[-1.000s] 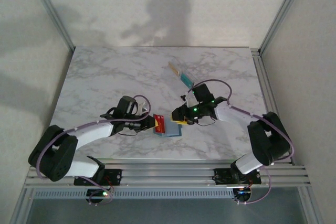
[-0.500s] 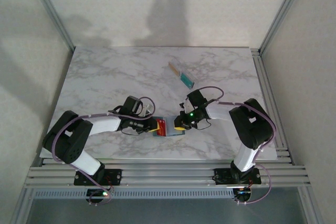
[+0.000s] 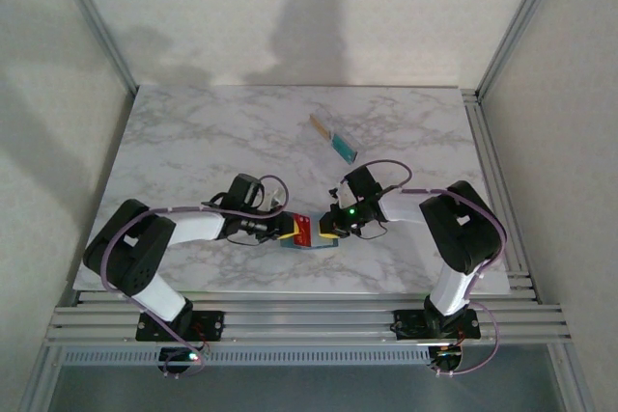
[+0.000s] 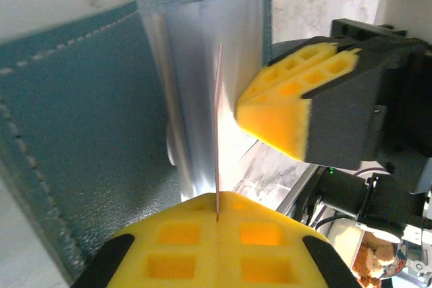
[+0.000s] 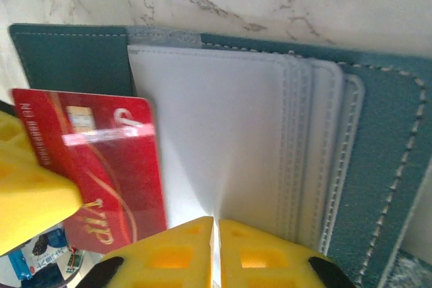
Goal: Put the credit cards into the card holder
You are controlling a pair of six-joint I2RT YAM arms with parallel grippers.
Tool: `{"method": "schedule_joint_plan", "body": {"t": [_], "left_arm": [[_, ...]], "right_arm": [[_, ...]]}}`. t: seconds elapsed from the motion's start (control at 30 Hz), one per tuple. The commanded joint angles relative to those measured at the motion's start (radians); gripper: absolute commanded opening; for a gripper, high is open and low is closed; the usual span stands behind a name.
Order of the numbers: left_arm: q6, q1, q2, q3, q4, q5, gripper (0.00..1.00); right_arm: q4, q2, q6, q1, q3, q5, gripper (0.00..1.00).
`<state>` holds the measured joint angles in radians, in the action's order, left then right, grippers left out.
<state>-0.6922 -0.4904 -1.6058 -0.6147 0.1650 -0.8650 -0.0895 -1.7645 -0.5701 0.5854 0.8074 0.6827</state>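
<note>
Red card (image 5: pixel 101 166): hanging over open wallet's (image 5: pixel 378 139) left half, beside its white sleeve (image 5: pixel 216 139).
Left gripper (image 4: pixel 217 219): pinching that card's end, pads pressing together.
Right gripper (image 5: pixel 213 234): squeezing the sleeve's edge, pads meeting.
Wallet: lying near table's (image 3: pixel 193 142) front edge.
Other cards: sitting well apart, farther back.
</note>
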Motion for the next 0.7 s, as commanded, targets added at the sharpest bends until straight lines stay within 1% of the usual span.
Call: {"method": "schedule_joint_plan", "body": {"t": [0.0,0.07,0.17,0.3,0.47,0.57,0.67], "left_arm": [[-0.007,-0.004,-0.031,-0.005,0.011,-0.006,0.00],[-0.007,-0.001,-0.037,-0.002,0.012,0.013,0.00],[-0.027,0.004,-0.047,-0.003,0.032,0.002,0.00],[-0.031,0.008,-0.007,0.016,0.022,0.030,0.00],[-0.031,0.020,0.018,0.048,0.013,0.028,0.00],[-0.053,0.031,0.007,0.080,0.062,0.025,0.00],[-0.083,0.038,-0.014,0.091,0.113,-0.010,0.00]], "right_arm": [[-0.008,-0.025,-0.022,0.003,-0.044,-0.059,0.11],[-0.021,-0.017,-0.011,0.002,-0.042,-0.061,0.11],[-0.048,-0.010,0.004,-0.004,-0.044,-0.074,0.11],[-0.049,-0.011,0.012,-0.015,-0.045,-0.064,0.11],[-0.045,-0.009,0.009,-0.017,-0.048,-0.059,0.11],[-0.058,-0.015,0.018,-0.018,-0.037,-0.053,0.11],[-0.070,-0.011,0.020,-0.017,-0.031,-0.054,0.11]]}}
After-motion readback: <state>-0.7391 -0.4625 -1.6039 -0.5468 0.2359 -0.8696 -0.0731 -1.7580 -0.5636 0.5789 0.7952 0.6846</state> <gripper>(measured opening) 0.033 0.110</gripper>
